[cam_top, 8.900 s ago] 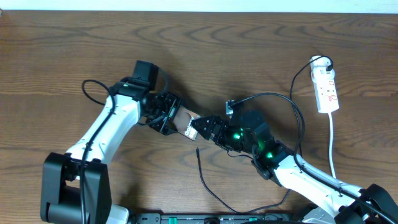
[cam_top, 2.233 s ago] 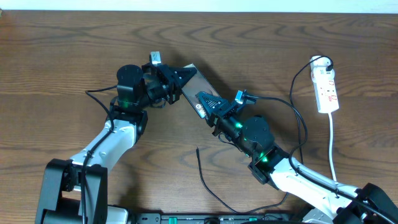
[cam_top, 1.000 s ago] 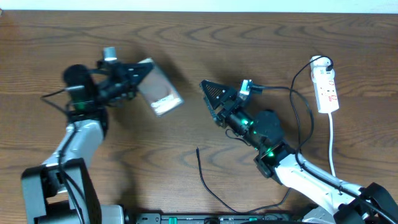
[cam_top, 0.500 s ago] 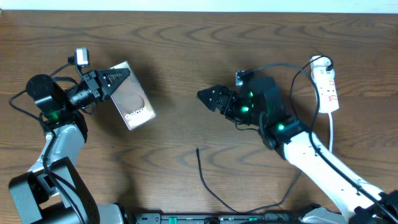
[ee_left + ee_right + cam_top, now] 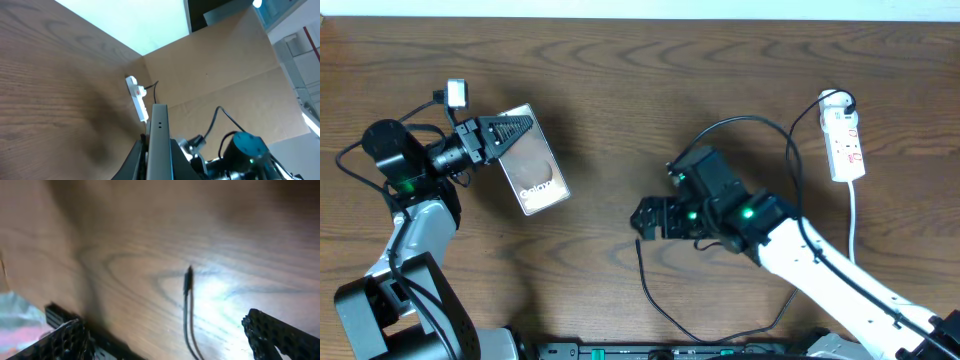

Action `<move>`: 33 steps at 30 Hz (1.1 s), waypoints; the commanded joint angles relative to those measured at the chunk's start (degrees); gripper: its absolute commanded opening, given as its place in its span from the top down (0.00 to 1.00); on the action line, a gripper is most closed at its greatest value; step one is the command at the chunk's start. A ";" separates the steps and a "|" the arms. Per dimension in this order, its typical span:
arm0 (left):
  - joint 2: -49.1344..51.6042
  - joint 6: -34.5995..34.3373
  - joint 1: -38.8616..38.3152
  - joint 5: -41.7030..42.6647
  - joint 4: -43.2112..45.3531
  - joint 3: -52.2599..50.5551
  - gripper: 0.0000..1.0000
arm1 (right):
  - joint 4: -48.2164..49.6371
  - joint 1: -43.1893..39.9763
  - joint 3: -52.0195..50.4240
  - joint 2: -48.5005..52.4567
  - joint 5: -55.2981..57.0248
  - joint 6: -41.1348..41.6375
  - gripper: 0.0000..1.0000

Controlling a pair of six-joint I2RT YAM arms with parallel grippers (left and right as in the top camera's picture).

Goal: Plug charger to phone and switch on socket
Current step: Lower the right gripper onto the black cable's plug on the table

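My left gripper is shut on the top edge of the phone, a light grey slab with white "Galaxy" lettering, held off the table at the left. In the left wrist view the phone shows edge-on between the fingers. The charger, a thin black cable, lies at the front middle, and its plug tip points away from the front edge. My right gripper is open just above that tip; the wrist view shows the tip between the wide-apart fingers. The white socket lies at the far right.
The socket's white cord runs toward the front edge on the right. The charger's black cable runs under the right arm to the socket. A black rail lines the front edge of the wooden table.
The left arm swung left with the phone and is now nearly still. The right arm turned and moved slightly toward the front, bringing its open gripper over the cable's tip.
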 commanded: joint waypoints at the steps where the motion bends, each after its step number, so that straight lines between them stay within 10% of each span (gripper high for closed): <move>1: -0.87 0.55 0.09 1.64 0.35 0.20 0.93 | 0.17 3.21 0.46 -0.11 1.36 1.05 0.01; 33: -0.87 1.22 0.09 1.62 0.39 0.20 0.93 | -5.60 10.82 5.40 22.08 7.04 9.51 0.21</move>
